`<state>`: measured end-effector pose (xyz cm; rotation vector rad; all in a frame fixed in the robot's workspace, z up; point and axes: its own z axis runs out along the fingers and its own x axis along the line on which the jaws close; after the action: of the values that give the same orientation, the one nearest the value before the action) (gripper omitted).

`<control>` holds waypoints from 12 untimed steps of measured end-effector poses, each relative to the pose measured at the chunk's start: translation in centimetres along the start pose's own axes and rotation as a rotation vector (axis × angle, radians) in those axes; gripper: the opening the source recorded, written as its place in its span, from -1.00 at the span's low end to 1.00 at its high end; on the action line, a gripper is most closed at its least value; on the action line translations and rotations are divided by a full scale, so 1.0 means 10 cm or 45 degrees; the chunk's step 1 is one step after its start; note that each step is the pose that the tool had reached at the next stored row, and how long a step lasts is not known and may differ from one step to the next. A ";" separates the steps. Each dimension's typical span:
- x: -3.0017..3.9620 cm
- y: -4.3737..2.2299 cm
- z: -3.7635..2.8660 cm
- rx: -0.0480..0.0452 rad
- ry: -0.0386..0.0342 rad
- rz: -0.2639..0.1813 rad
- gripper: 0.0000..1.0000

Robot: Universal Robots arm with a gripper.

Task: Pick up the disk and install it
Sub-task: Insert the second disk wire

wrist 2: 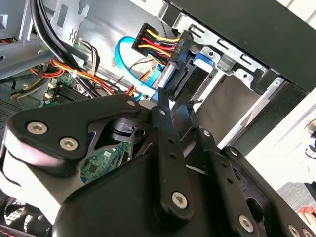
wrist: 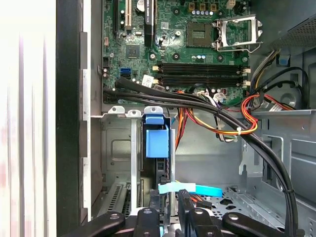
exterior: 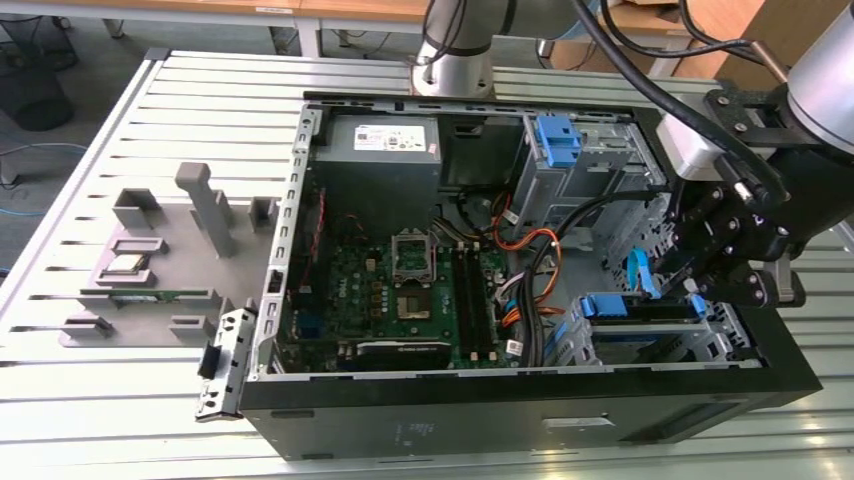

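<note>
first wrist view: disk (wrist: 157, 143) mostly hidden in bay, end effector (wrist: 168, 213) just beside it.

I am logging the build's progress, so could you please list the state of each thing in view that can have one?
computer case, lying on its side, side panel off
disk, standing on edge in the drive cage, blue bracket end showing; full seating cannot be told
gripper, lowered into the case, close to the disk
processor socket, empty, retention frame flipped open
memory slots, empty
</note>
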<state>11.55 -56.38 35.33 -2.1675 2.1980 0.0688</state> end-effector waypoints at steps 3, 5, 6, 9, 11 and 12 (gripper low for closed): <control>0.000 -0.002 0.000 0.000 0.0000 0.000 -0.41; 0.000 -0.002 0.000 0.000 0.0000 0.000 -0.41; 0.000 -0.003 0.000 0.000 0.0000 0.000 -0.41; -0.002 -0.063 0.002 -0.005 0.0002 0.000 -0.41; -0.003 -0.089 0.003 -0.007 0.0001 0.001 -0.41; -0.003 -0.091 0.004 -0.007 0.0000 0.001 -0.41</control>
<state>12.46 -56.36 35.30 -2.1698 2.2011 0.0753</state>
